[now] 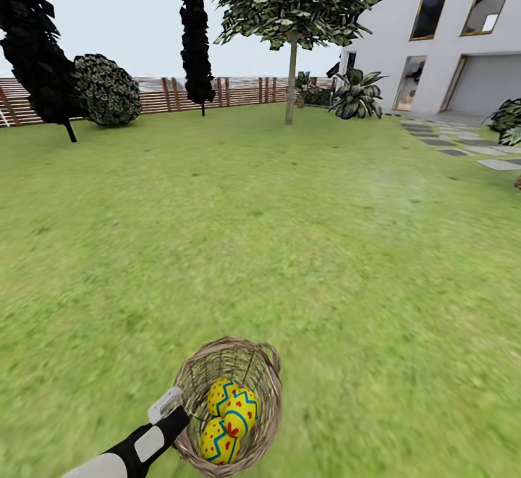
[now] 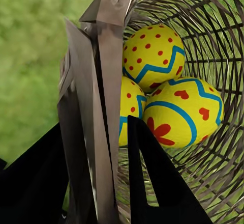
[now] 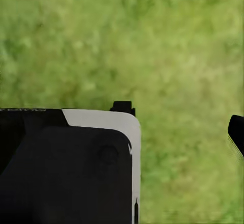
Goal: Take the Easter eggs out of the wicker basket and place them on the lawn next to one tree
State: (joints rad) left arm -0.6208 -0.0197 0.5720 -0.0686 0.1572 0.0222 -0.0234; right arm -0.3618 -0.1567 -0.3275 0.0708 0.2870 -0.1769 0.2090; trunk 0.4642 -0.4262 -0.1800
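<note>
Nestling together, the three Easter eggs (image 1: 228,420) lie inside the wicker basket (image 1: 264,380), which tilts with its mouth toward the camera, apparently lifted clear of the lawn (image 1: 289,246) rather than resting on it. The left gripper (image 2: 114,147) is clamped on the basket's rim, one finger outside the weave and one inside, just beside the eggs; in the left wrist view, woven strips pass between the jaws. Carrying the whole basket looks like a way to move all three eggs at once toward the tree (image 1: 291,80), which stands well apart across the grass, near the fence (image 1: 166,94) and the white house (image 1: 434,43). The right gripper (image 3: 180,117) hangs over bare grass with its jaws spread apart and nothing between them. No egg has yet left the basket.
</note>
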